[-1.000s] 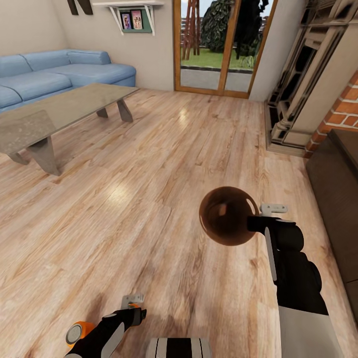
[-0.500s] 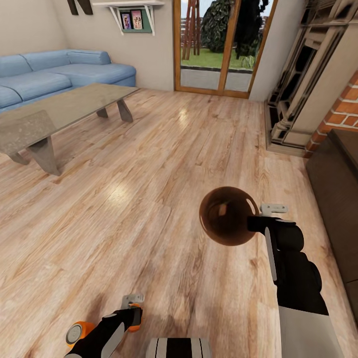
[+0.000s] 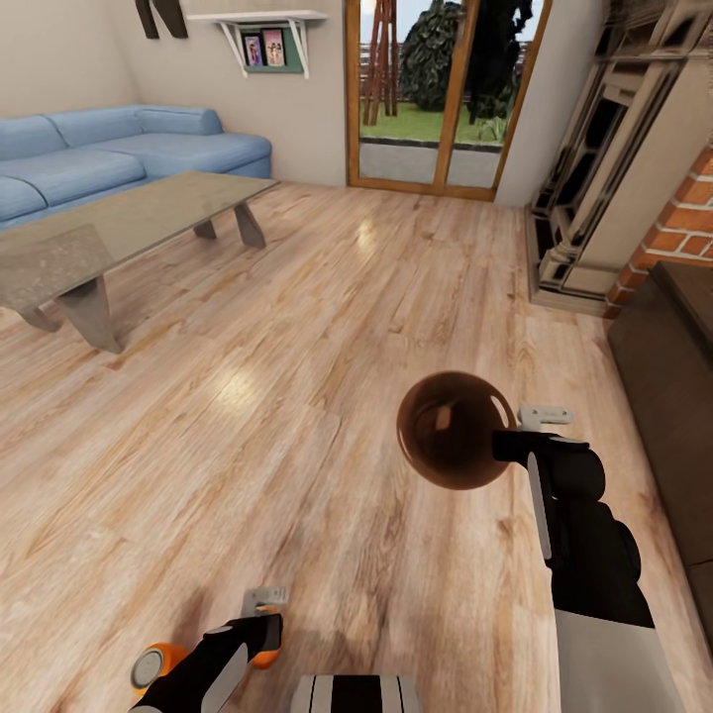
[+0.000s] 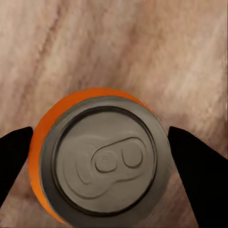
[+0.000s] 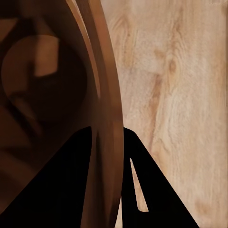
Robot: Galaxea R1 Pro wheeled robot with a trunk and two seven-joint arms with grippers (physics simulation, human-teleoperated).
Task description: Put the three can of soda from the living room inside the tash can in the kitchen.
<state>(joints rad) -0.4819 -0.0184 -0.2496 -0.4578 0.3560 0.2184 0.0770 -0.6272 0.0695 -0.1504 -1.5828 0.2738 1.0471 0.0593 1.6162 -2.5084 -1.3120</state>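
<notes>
Camera pitch differs slightly from the earlier head view: sofa, table and door sit a little lower in the picture, while both arms keep the same picture positions. Nothing in the room has moved.

Left gripper [image 4: 102, 156] is clamped on an orange can of soda [image 4: 97, 159]; in the left wrist view its two dark fingers [image 4: 197, 175] press the can's sides, silver top facing the camera, wood floor [image 3: 297, 327] beneath. In the head view the can [image 3: 265, 644] shows at the left gripper's fingertips.

Right gripper [image 3: 517, 436] grips the rim of the tash can [image 3: 456, 429], one finger inside the rim and one outside in the right wrist view [image 5: 102, 99]. The bin is held above the floor, its brown interior facing up.

Glass coffee table [image 3: 119, 233] and blue sofa [image 3: 109, 158] stand at far left, well apart from both arms. Glass door [image 3: 436, 89] lies ahead, brick fireplace [image 3: 683, 228] and dark cabinet [image 3: 673, 386] at right.
</notes>
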